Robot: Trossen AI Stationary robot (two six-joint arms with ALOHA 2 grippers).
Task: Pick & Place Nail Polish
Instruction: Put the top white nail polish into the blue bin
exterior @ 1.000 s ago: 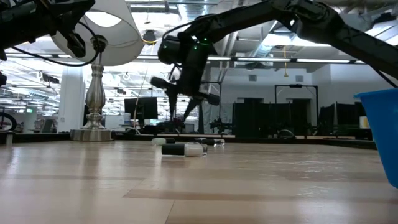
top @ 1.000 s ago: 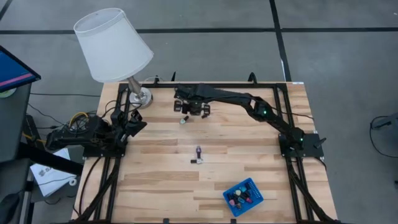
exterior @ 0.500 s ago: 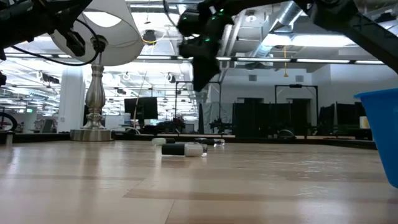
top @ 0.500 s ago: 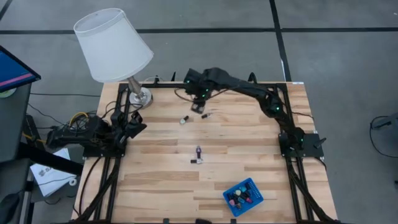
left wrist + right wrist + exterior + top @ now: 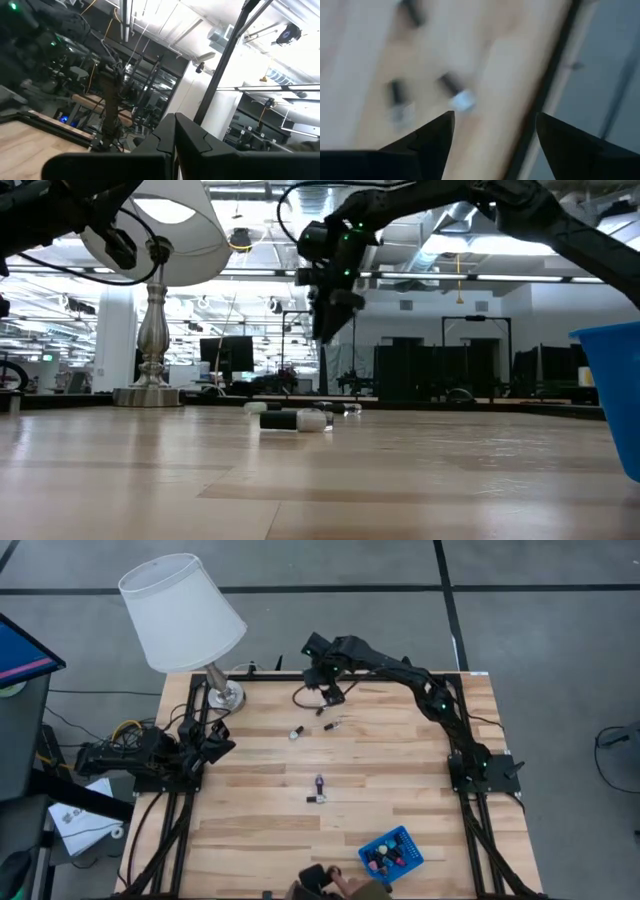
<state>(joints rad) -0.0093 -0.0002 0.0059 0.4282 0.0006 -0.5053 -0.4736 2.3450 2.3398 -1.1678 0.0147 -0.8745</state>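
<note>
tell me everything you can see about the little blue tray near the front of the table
The blue tray is a small square basket that looks like plastic, with a perforated, mesh-like rim. It sits flat on the wooden table near the front edge on the right arm's side, turned at an angle to the planks. Inside it stand several nail polish bottles with dark caps and pink, red or pale bodies. In the low view one blue wall rises at the picture's edge. No end effector touches it.
</note>
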